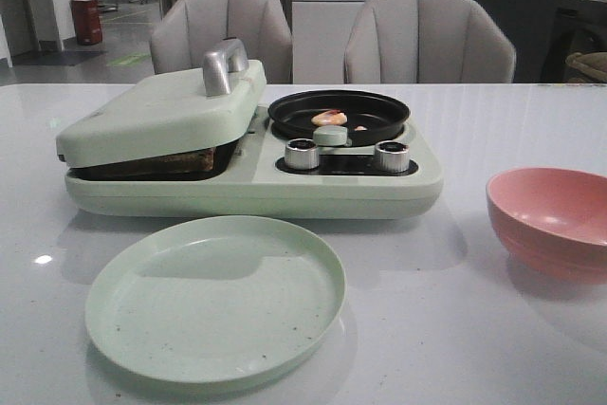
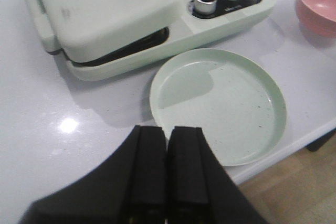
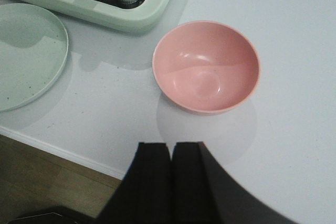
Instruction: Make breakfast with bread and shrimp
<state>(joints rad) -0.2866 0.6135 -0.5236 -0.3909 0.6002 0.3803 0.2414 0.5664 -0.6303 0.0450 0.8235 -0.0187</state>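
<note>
A round, shallow pale green plate [image 1: 214, 299] sat nearest the camera on the glossy white table [image 1: 446, 329], bare but for a few dark specks, with a pale green breakfast-maker appliance [image 1: 285, 187] just behind it. The appliance's hinged sandwich-press lid [image 1: 161, 116], topped by a silver handle [image 1: 222, 65], rested slightly ajar over a browned slice of bread [image 1: 156, 162], whose edge showed in the gap on the machine's left half. On the right half, a small round black frying pan [image 1: 339, 115] held a curled orange-pink and white shrimp [image 1: 329, 118], with a second small pink piece beside it, too small to make out. Two silver knobs [image 1: 302, 154] stood on the dark control panel in front of the pan. A round pink bowl [image 1: 550, 220] stood well apart to the right of the appliance. Neither arm appeared in the front view. In the wrist views, the black left gripper [image 2: 168, 177] hung over the table's near edge beside the plate, its fingers pressed together and grasping nothing, while the black right gripper [image 3: 170, 182] hung near the bowl, likewise clenched and empty.
</note>
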